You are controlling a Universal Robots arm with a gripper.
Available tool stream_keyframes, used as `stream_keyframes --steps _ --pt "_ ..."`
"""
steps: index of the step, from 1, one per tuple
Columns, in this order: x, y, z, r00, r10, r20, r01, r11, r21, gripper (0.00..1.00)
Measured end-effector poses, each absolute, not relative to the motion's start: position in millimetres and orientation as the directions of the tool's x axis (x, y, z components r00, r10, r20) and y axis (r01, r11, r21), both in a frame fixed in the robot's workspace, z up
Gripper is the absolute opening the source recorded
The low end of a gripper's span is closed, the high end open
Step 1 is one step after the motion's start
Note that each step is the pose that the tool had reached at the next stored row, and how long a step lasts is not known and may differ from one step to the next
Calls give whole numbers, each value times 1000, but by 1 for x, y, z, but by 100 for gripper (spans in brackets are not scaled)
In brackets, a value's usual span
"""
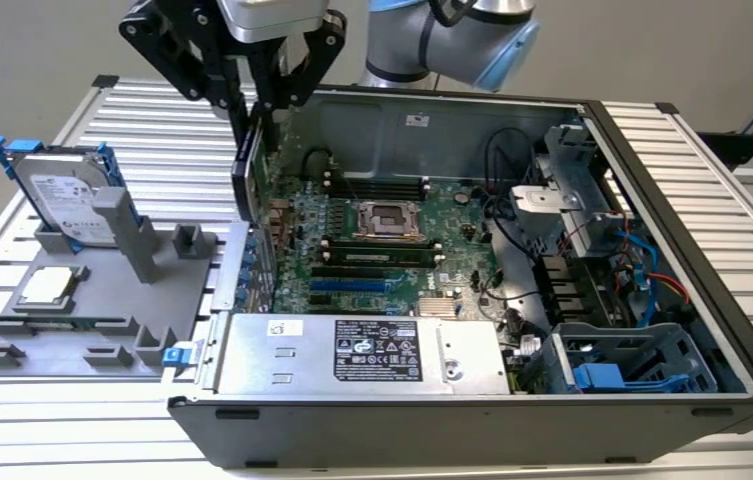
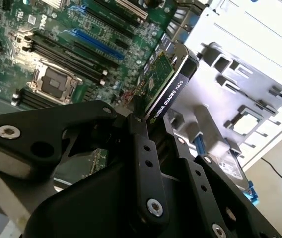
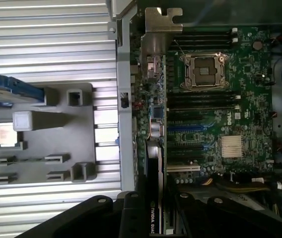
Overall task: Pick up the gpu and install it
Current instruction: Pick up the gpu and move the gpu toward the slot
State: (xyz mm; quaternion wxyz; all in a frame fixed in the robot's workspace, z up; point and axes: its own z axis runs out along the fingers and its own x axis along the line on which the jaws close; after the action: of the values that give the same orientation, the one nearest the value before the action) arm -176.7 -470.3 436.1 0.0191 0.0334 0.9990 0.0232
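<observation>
Exterior view: the open computer case (image 1: 483, 430) has its green motherboard (image 1: 390, 250) exposed. Over the board's edge at the exterior view's left, the gripper (image 1: 259, 100) has its jaws clamped on the gpu (image 1: 248, 170), which hangs upright, edge down.

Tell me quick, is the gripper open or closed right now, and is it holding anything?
Gripper: closed, holding the gpu on edge above the motherboard.

light: bright, even | glare: slatted table (image 3: 46, 29) washed white | shadow: case (image 1: 456, 440) front dark | focus: tool (image 2: 150, 116) — near lens, soft
</observation>
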Motion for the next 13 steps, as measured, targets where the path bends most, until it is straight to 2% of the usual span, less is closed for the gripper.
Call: stream_keyframes --steps 13 --pt "-160 -470 436 -997 68 -37 66 997 48 0"
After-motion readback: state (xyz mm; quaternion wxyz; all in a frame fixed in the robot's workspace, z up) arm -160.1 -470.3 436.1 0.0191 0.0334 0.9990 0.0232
